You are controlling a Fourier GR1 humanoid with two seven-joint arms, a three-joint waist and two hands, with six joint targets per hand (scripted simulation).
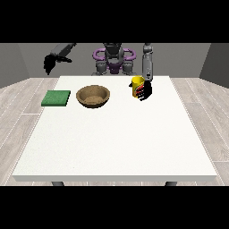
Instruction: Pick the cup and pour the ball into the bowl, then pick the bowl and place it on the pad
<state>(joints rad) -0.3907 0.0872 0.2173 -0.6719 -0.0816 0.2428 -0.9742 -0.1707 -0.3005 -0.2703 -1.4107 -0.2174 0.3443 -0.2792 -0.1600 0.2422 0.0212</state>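
Note:
A yellow cup [136, 83] stands upright on the white table [116, 138] at the back right. The hand at the view's right [144, 91] is down at the cup's right side, its fingers curled round it. A brown wooden bowl [93, 96] sits left of the cup, with a flat green pad [56, 98] further left near the table's edge. The hand at the view's left [49, 62] hangs raised in the air beyond the table's back left corner, away from all objects. The ball does not show.
The robot's torso [113, 60] stands behind the table's far edge. The wide front half of the table holds nothing but bare white surface. Grey plank floor surrounds the table.

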